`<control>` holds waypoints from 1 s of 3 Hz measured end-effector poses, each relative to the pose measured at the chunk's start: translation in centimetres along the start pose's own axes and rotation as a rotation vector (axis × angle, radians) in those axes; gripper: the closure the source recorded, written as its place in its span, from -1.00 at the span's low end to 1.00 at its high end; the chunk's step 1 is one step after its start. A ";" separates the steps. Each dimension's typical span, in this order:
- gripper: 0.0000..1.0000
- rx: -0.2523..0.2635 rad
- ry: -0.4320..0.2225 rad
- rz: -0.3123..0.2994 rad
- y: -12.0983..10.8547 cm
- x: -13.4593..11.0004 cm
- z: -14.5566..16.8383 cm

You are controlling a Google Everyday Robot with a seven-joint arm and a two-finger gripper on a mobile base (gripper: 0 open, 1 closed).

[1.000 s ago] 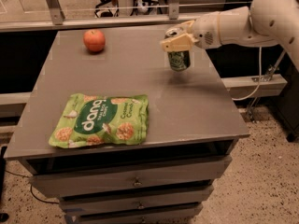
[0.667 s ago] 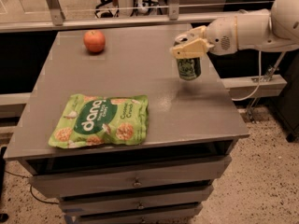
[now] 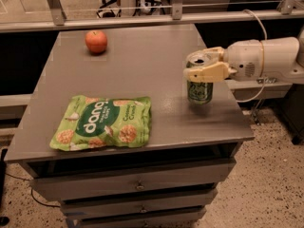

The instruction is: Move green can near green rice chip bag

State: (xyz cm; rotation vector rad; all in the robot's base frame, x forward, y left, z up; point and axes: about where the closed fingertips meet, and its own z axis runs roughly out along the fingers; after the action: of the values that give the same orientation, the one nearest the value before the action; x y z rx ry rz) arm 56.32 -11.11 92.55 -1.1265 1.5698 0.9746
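Gripping dark-green, silver-topped green can, gripper, upright

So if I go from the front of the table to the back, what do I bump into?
green rice chip bag by the front edge → green can, with the gripper reaching in from the right and shut on its top → apple at the back

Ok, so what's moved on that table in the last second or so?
The gripper, shut on the green can, has carried it toward the front edge of the table, closer to the camera and slightly to the picture's right. It held the can throughout. The green rice chip bag and the apple stayed put.
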 end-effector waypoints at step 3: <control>1.00 -0.137 -0.166 0.012 6.6 0.3 3.5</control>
State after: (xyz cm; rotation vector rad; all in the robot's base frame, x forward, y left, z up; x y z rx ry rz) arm 50.77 -6.22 91.90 -1.1007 1.3955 1.1679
